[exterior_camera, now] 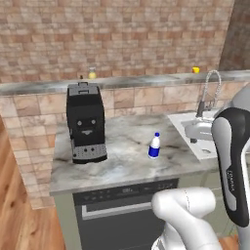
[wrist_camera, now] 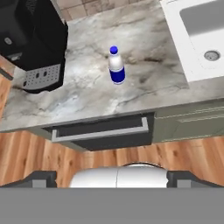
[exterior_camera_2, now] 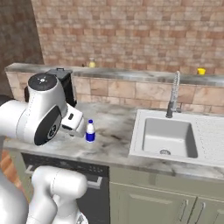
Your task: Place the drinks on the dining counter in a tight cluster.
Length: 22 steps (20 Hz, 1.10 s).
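Standing upright on the marble counter [exterior_camera: 122, 146] between the coffee machine [exterior_camera: 86, 122] and the sink [exterior_camera: 195, 128] in the left base view, the small blue-and-white bottle [exterior_camera: 155, 146] looks light and top-heavy, so a glancing approach could tip it. From the right base view it sits just beyond the arm's white body, near the counter's front edge, where a knock might roll it off. Along the hand view the gripper [wrist_camera: 111, 179] hangs well back over the wooden floor [wrist_camera: 109, 159], jaws spread wide and holding nothing, so a long descent could drift off-centre.
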Tool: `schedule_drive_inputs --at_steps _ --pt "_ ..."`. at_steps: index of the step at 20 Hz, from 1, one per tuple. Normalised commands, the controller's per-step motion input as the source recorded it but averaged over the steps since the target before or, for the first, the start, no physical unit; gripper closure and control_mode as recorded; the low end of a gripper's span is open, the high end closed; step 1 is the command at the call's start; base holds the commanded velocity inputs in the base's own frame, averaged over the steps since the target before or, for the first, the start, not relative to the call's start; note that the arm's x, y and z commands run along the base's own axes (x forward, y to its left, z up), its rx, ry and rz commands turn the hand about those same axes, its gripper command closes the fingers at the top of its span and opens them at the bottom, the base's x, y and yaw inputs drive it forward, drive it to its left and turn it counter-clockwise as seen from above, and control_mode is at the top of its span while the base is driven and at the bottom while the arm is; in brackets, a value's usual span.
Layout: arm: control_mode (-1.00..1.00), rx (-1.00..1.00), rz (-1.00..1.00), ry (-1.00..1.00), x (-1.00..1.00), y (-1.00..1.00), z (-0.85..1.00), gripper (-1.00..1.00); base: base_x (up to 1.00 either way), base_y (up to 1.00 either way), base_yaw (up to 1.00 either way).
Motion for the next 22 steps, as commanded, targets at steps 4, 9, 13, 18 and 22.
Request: schedule_drive_inputs --at_steps 4,9,13,18,22 --pt "1.0 0.0 0.0 0.0 0.0 0.0 0.0 -1.0 0.64 -0.11 -0.06" --pt "1.0 0.0 0.0 0.0 0.0 0.0 0.0 -1.0 0.6 0.02 -0.01" --pt "1.0 0.0 0.0 0.0 0.0 0.0 0.0 -1.0 0.03 0.0 0.0" --pt "1.0 0.0 0.0 0.0 0.0 0.0 0.0 -1.0 0.0 0.0 0.0" --pt "1.0 0.0 0.0 0.0 0.0 0.0 0.0 -1.0 0.0 0.0 0.0"
